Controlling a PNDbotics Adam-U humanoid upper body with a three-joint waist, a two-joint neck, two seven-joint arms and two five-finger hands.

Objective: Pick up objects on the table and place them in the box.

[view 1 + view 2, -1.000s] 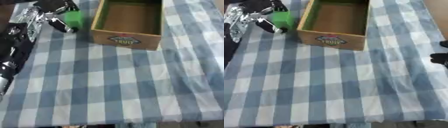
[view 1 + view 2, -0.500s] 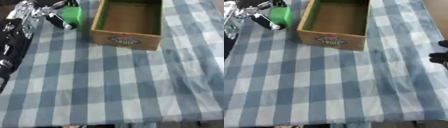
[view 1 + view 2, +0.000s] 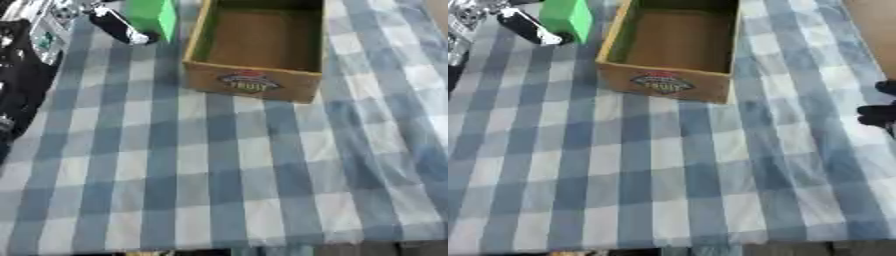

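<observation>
Holding a green block (image 3: 568, 17) in the left hand (image 3: 525, 26), fingers curled round it, we note it sits just left of the wooden box (image 3: 671, 80); right hand (image 3: 878, 112) far, state unclear

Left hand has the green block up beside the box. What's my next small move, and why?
Probably carry the left hand rightward over the box's near-left wall, then release. The green block in its fingers sits outside that wall, and the box looks empty.
</observation>
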